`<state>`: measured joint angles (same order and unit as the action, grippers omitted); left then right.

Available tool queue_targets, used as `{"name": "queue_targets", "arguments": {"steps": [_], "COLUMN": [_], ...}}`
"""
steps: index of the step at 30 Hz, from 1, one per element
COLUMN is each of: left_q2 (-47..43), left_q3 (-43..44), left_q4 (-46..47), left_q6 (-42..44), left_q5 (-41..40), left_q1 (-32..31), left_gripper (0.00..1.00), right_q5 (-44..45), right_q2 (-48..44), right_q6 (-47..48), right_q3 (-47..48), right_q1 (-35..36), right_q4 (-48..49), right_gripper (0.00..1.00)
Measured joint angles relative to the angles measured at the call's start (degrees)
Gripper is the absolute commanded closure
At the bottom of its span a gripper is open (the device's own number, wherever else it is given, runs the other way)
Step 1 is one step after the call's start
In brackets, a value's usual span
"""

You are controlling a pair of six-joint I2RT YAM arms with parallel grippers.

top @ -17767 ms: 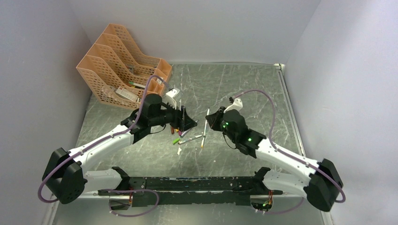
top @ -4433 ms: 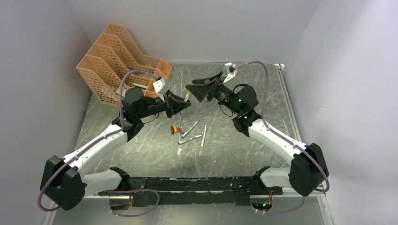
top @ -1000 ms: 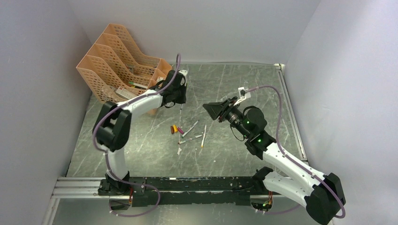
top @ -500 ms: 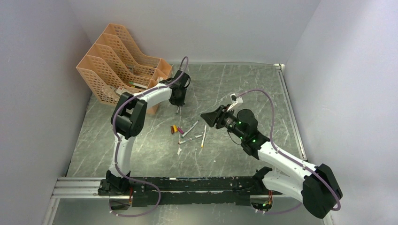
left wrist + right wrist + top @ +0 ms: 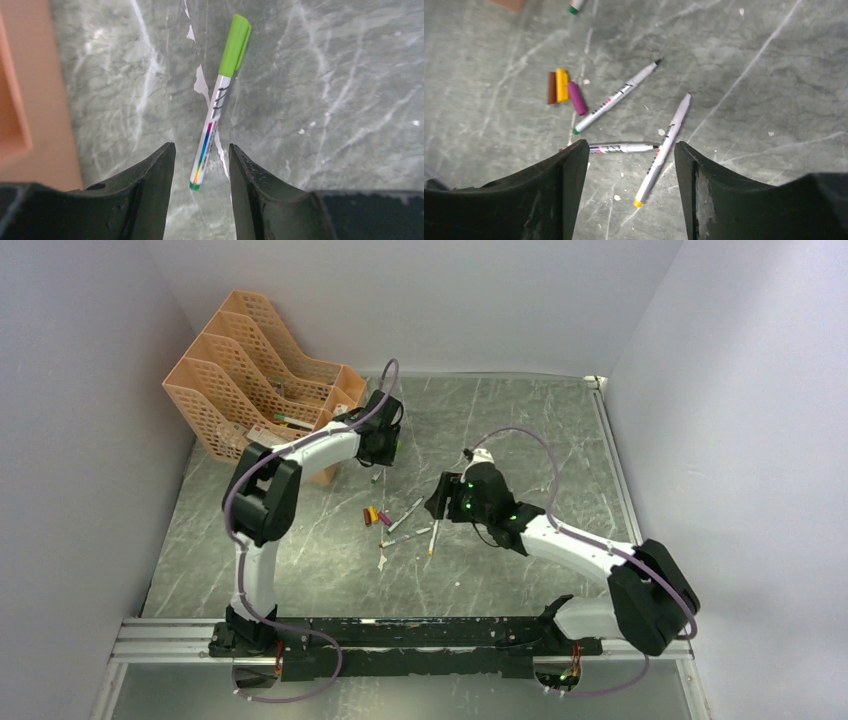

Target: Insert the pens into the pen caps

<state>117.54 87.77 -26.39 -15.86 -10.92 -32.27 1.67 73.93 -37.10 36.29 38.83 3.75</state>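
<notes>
In the left wrist view a white pen (image 5: 210, 131) wearing a green pen cap (image 5: 235, 44) lies flat on the table, its tail end between the tips of my open left gripper (image 5: 200, 150), untouched. From above, the left gripper (image 5: 381, 452) hangs by the organiser. My right gripper (image 5: 631, 146) is open over three uncapped pens: one with a yellow end (image 5: 663, 149), one lying crosswise (image 5: 621, 148), one with a green end (image 5: 614, 104). A brown-orange cap (image 5: 552, 88), a yellow cap (image 5: 561, 85) and a magenta cap (image 5: 577, 98) lie side by side to their left.
An orange mesh file organiser (image 5: 250, 390) stands at the back left, close to the left gripper. A small white scrap (image 5: 382, 562) lies in front of the pens. Grey walls close in the table on three sides.
The left jaws have opened and the green-capped pen now lies on the table. The right arm has swung down over the loose pens with its jaws spread wider.
</notes>
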Motion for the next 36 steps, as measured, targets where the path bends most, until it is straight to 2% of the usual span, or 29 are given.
{"name": "queue_targets", "arguments": {"steps": [8, 13, 17, 22, 26, 28, 30, 36], "left_q2": [-19.91, -30.21, -33.07, -34.14, -35.10, -35.32, -35.45, -35.74], "left_q3": [-13.20, -23.02, -26.56, -27.98, -28.68, -28.83, -29.00, -29.42], "left_q4": [10.43, 15.74, 16.35, 16.41, 16.85, 17.35, 17.66, 18.18], "left_q6": [-1.29, -2.43, -2.67, -2.64, -2.58, -2.58, -2.58, -1.70], "left_q5": [-9.20, -13.81, -16.55, -18.03, -18.36, -18.38, -18.32, -15.56], "left_q1": [-7.45, -8.35, -8.33, -8.33, -8.33, -8.33, -8.33, -8.33], "left_gripper": [0.48, 0.48, 0.48, 0.48, 0.48, 0.48, 0.48, 0.48], "right_q5": [10.71, 16.24, 18.34, 20.35, 22.47, 23.23, 23.50, 24.48], "right_q2": [11.41, 18.73, 21.66, 24.06, 26.12, 27.10, 27.58, 26.82], "right_q6": [-1.73, -3.52, -4.94, -6.51, -7.50, -8.11, -8.59, -9.86], "right_q3": [6.75, 12.87, 14.93, 17.03, 19.39, 20.55, 21.14, 20.96], "right_q1": [4.90, 7.37, 8.66, 8.94, 9.20, 9.20, 9.25, 9.29], "right_q4": [-9.22, -14.80, -17.16, -19.85, -21.81, -22.47, -22.53, -22.71], "right_gripper": [0.52, 0.54, 0.57, 0.67, 0.90, 0.97, 1.00, 1.00]}}
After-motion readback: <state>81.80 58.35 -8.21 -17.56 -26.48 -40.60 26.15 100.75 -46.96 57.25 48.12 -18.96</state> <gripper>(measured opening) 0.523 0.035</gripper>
